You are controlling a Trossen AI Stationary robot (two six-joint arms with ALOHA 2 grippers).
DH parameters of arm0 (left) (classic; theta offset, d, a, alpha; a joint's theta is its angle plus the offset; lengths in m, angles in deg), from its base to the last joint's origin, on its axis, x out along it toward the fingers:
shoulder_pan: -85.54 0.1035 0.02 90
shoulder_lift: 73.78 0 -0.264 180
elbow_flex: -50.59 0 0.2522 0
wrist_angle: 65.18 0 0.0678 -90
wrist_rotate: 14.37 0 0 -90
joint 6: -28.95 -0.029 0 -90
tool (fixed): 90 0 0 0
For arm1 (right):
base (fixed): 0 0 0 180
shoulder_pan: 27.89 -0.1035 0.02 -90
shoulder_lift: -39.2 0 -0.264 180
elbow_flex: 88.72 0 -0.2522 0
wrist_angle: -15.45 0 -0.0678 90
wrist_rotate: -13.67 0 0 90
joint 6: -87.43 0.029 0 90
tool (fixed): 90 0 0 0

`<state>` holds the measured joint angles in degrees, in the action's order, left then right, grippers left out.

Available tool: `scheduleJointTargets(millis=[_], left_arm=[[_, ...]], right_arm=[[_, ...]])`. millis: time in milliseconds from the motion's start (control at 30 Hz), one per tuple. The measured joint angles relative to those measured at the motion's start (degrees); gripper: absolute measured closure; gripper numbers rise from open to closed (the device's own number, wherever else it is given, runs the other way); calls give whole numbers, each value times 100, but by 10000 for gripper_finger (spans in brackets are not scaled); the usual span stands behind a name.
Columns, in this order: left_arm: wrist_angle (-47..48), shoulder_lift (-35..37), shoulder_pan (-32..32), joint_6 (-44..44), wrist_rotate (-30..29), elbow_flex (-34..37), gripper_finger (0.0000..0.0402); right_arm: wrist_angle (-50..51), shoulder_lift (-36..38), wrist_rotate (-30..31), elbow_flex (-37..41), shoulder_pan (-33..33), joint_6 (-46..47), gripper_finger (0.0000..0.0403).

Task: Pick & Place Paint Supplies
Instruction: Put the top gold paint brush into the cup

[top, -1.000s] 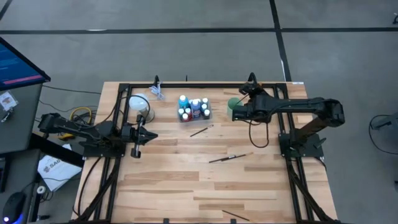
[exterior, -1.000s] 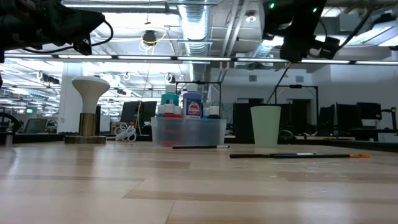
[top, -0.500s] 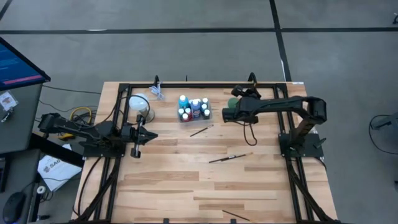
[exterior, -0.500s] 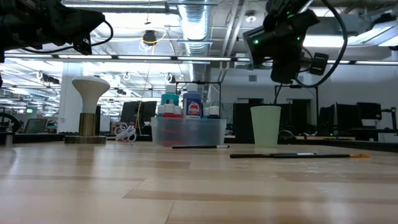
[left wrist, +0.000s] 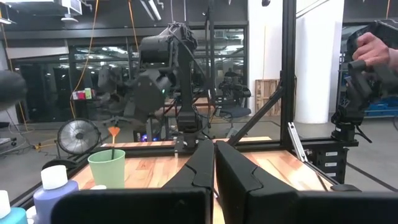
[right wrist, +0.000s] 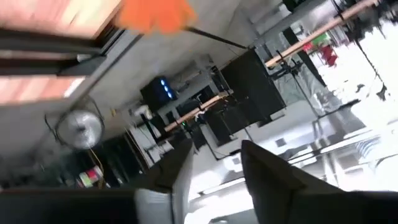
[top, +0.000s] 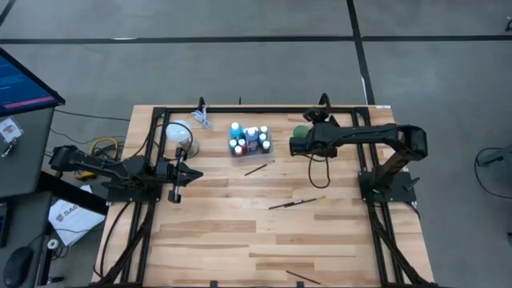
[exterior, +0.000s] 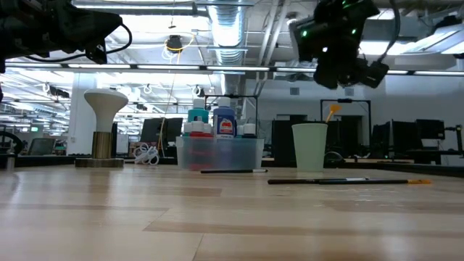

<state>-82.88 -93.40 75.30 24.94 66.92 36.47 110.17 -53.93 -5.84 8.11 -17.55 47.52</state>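
Note:
A clear tray (top: 250,140) (exterior: 220,152) holds several white-capped paint bottles. To its right stands the green cup (top: 300,133) (exterior: 309,147). An orange-tipped brush (exterior: 331,113) (left wrist: 113,138) stands in the cup, tip up, leaning on the rim. Three more brushes (top: 259,167) (top: 296,203) lie flat on the wood. My right gripper (top: 294,146) (exterior: 341,76) hovers open just above the cup, clear of the brush. My left gripper (top: 178,172) (left wrist: 214,163) waits shut at the table's left side, off the table top.
A white mushroom-shaped lamp (top: 178,132) (exterior: 106,123) stands left of the tray. Black frame rails (top: 264,108) run along the table's far edge and sides. Another thin brush (top: 302,276) lies at the near edge. A person's hand (left wrist: 373,46) shows beyond the table.
My right gripper has gone a little toward the table's left and near side, sunk over the cup and rolled. The brush that hung under it now stands free in the cup, orange tip up.

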Motion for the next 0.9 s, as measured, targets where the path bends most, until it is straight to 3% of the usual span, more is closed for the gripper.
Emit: scheduleJointTargets(millis=[233, 300, 467, 567, 733, 900], left_arm=[[-6, 0, 0, 0, 0, 2, 400], [-7, 0, 0, 0, -1, 2, 400], [-14, 0, -1, -1, 0, 2, 400], [-16, 0, 0, 0, -1, 2, 400], [-22, 0, 0, 0, 0, 2, 400], [-37, 0, 0, 0, -1, 1, 400]], right_arm=[[46, 930, -242, -2, -469, 1393, 212], [134, 1307, -889, -2, -651, 2042, 202], [147, 2157, -3533, -4, -876, 3805, 190], [93, 2480, -4712, 68, -968, 4717, 189], [19, 2701, -5408, 870, -1489, 5459, 193], [-1220, 2609, -6381, 2036, -2107, 5700, 197]])
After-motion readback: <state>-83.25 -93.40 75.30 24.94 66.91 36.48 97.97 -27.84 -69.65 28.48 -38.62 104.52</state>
